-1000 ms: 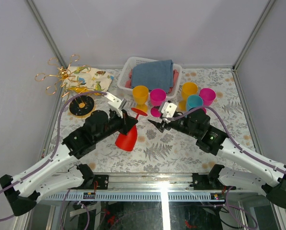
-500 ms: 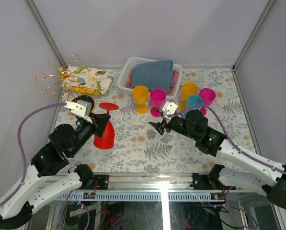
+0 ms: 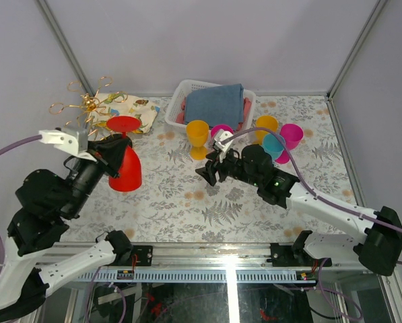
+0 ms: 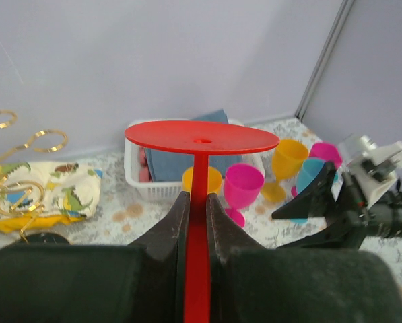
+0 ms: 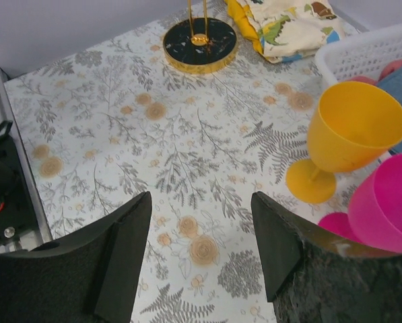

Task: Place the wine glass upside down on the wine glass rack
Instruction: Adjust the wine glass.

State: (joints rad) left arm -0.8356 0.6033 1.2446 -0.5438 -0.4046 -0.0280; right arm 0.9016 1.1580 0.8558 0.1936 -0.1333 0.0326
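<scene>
The gold wire rack [image 3: 85, 106] stands beyond the left gripper [image 4: 198, 202], a little to its left. That gripper is clamped on the stem of the red wine glass [image 4: 202, 136], held upside down in the air, foot up, off the rack. Ahead of it to the right, a white basket [image 3: 182, 91] holds a folded blue cloth [image 3: 215, 102] over something pink. The right gripper [image 5: 201, 222] hangs empty with its jaws apart above the desk [image 5: 120, 134], with an orange cup [image 5: 352, 134] just beside it.
</scene>
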